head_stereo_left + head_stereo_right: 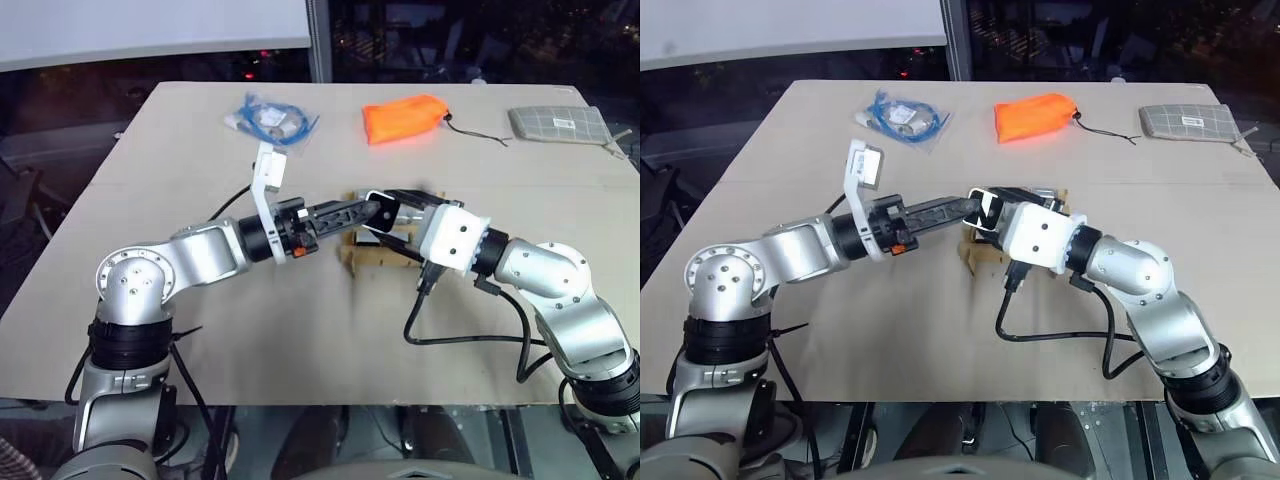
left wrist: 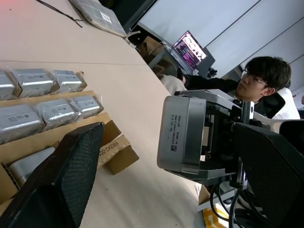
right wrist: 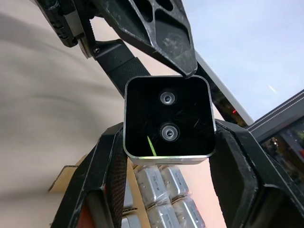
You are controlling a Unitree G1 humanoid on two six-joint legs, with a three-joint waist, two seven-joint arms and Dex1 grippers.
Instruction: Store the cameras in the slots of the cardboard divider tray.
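A silver-grey camera hangs in mid-air above the middle of the table, pinched between the fingers of the right gripper, which press its two opposite side walls with the dark lens face turned outward. The left gripper meets it from the left with its fingers spread as wide as they go and holding nothing; in the left wrist view one finger stands on one side of the camera body and its partner on the other, both apart from the metal, so the camera sits in the gap between them without contact.

Just below and behind the pair lies the cardboard divider tray, several of its slots already filled with cameras lying side by side.

The camera looks rigid and compact, probably light but dense for its bulk, with smooth metal sides likely to slip under a weak pinch. The glass lens face appears the fragile part, so the flat side walls seem the safest place to hold. A person sits beyond the table's right edge.
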